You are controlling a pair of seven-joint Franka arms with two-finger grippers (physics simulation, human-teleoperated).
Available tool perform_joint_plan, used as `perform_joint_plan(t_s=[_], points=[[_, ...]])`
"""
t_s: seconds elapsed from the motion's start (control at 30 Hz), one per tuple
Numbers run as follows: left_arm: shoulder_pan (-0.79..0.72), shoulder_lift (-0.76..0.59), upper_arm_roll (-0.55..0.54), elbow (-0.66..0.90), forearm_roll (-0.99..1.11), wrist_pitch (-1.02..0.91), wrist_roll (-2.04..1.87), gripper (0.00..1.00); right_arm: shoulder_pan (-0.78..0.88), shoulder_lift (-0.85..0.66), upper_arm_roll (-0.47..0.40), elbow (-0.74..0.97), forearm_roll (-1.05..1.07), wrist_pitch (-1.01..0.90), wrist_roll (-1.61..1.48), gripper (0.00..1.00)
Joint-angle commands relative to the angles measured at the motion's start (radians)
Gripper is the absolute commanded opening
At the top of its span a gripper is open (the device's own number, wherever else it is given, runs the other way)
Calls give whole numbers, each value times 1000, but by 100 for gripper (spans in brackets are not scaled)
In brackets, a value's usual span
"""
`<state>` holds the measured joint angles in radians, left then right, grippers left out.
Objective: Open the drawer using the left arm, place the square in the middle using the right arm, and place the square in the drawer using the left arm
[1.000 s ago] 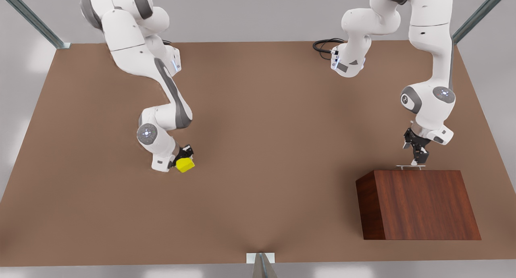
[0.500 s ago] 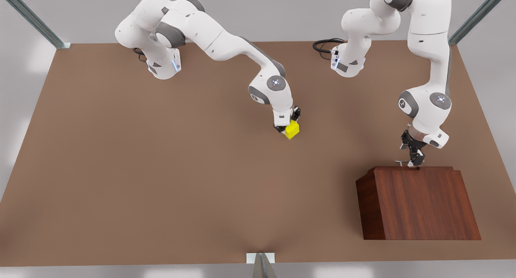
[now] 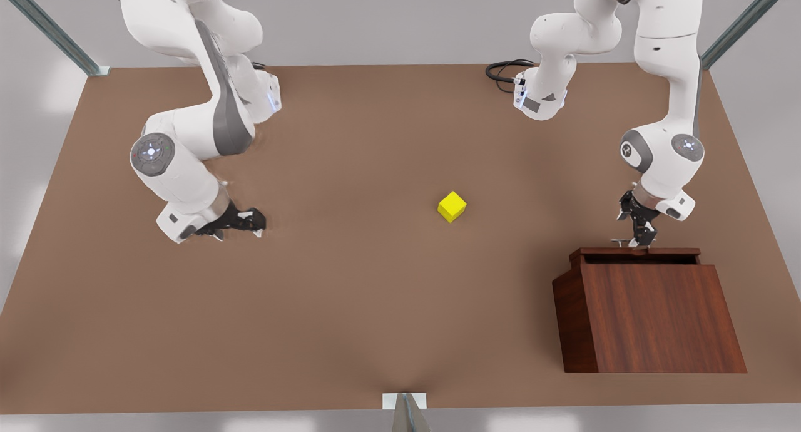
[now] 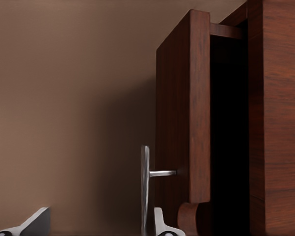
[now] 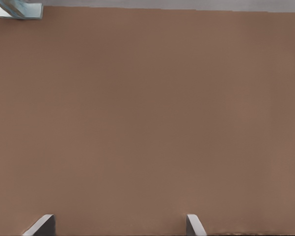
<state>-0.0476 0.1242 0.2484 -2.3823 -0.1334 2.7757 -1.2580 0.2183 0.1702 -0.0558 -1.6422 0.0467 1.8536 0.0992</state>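
Observation:
The yellow square (image 3: 452, 206) rests alone on the brown tabletop near the middle (image 3: 400, 231), with no gripper touching it. My right gripper (image 3: 256, 222) hangs low over the table at the front view's left, open and empty; its fingertips (image 5: 44, 225) frame bare tabletop. At the front view's right, the drawer (image 3: 638, 254) sticks partly out of the wooden cabinet (image 3: 657, 313). My left gripper (image 3: 639, 235) is at the silver handle (image 3: 626, 240). In the left wrist view the handle (image 4: 145, 187) stands between the spread fingers, close to one fingertip (image 4: 159, 223), in front of the drawer's face (image 4: 181, 123).
A black cable (image 3: 504, 72) coils by the arm base at the table's far edge. Metal frame struts stand at the far corners (image 3: 50, 31) and at the near edge (image 3: 405, 413). Bare table lies between the square and the cabinet.
The right gripper carried the square from the front view's left to the middle, let it go and swung back left. The drawer has slid out of the cabinet with the left gripper at its handle.

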Motion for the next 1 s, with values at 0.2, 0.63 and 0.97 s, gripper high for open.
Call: perform_joint_plan(t_s=[0.2, 0.63, 0.97], points=[[0, -32, 9, -43, 0, -7, 2, 100, -172, -26, 10, 142, 10, -182, -98, 100], [0, -149, 38, -153, 0, -31, 2, 100, -186, -48, -76, 174, -45, -272, -95, 100], [-84, -252, 48, 179, 175, -490, 374, 100, -186, -29, -75, 196, -44, -277, -87, 100]])
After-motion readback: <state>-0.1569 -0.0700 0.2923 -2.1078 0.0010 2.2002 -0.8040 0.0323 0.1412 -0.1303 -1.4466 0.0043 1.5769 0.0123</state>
